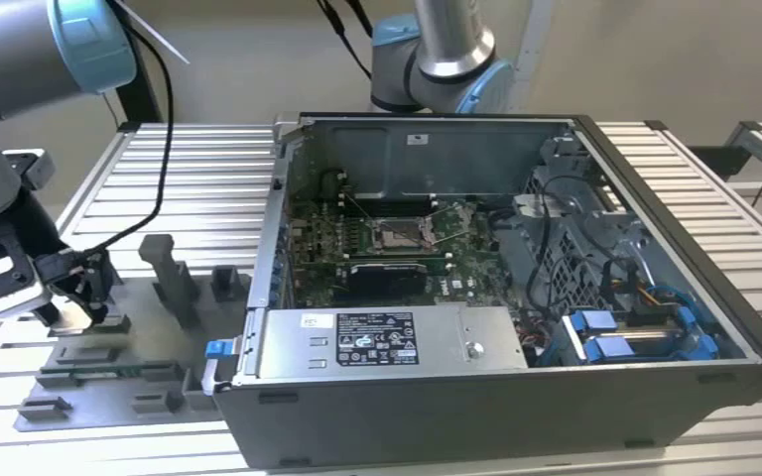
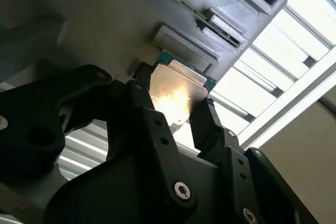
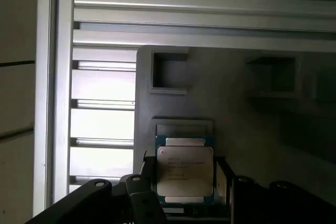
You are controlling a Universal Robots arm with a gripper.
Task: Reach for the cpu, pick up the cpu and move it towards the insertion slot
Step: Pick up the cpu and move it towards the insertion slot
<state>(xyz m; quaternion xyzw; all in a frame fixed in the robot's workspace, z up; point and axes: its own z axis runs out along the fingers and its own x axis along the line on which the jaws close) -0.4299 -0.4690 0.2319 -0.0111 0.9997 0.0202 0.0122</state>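
The cpu (image 3: 185, 174) tight between jaws at tray pocket (image 3: 184, 128)

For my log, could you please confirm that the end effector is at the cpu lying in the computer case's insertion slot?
Not quite: the end effector is at the cpu, but the cpu is held just above the grey fixture outside the computer case, not in the insertion slot, as the exterior view shows.

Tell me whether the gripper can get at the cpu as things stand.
Yes: in both wrist views the gripper holds the cpu lifted off its grey holder, with nothing between them.
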